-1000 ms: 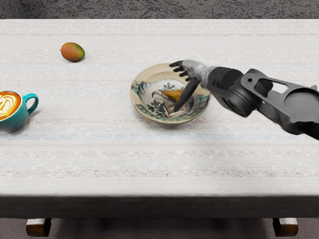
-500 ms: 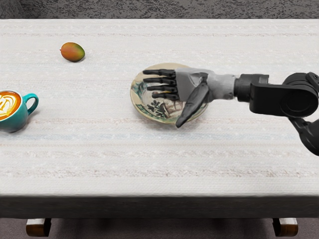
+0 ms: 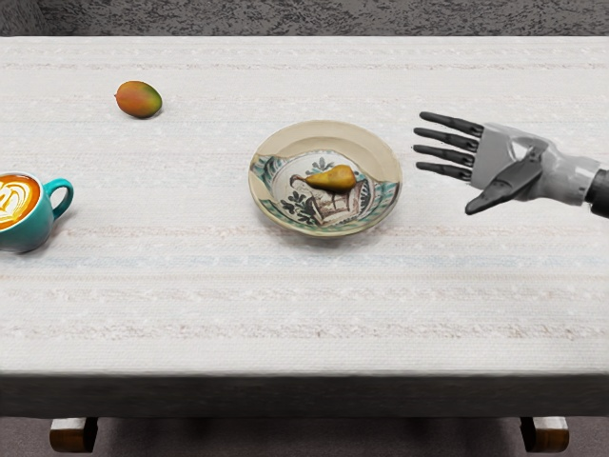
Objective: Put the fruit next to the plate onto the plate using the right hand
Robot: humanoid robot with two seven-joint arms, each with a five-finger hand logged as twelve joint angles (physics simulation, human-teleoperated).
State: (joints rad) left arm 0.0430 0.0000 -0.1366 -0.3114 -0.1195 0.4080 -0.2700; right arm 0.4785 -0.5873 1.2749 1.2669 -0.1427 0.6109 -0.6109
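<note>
The grey-and-black right hand (image 3: 495, 160) is hovering above the pale textured desk (image 3: 304, 305), apart from the cream patterned ceramic plate (image 3: 324, 129) to the hand's left. Its fingers (image 3: 447, 122) are stretching out flat and spread, grasping nothing. The small yellow-brown pear-shaped fruit (image 3: 332, 177) is lying in the plate's middle.

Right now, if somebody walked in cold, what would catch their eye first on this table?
The patterned plate at the table's centre draws the eye, with a small yellow-brown fruit lying in its middle. To the plate's right, the right hand is open and empty, apart from the plate. Farther off, a mango lies at the back left and a teal coffee cup stands at the left edge.
</note>
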